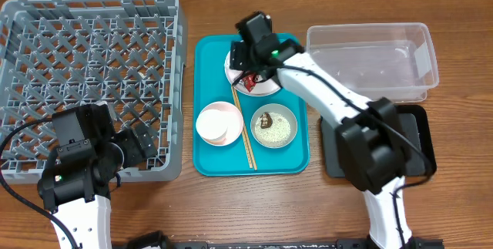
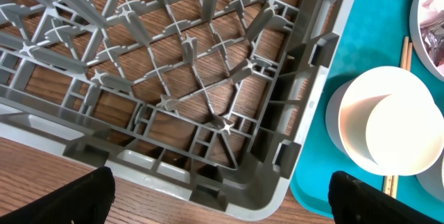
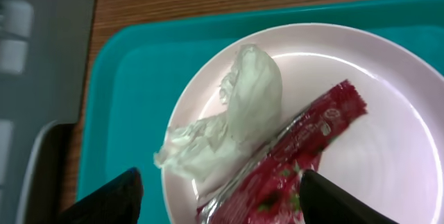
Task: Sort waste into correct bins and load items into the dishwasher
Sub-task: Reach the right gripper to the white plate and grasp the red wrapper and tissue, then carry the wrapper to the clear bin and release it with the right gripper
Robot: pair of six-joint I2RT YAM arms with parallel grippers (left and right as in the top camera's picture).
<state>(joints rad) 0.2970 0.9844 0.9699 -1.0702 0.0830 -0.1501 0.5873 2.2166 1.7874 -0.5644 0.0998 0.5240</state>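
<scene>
Right gripper (image 3: pixel 220 197) is held wide open, empty, over the red snack wrapper (image 3: pixel 305 141); judged light and slippery, best pinched mid-length.

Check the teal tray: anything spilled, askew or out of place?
Nothing spilled. Waste sits in the dishes: a red wrapper and crumpled pale wad on the white plate, rice and a brown lump in the grey-green bowl. Chopsticks lie loose on the teal tray.
</scene>
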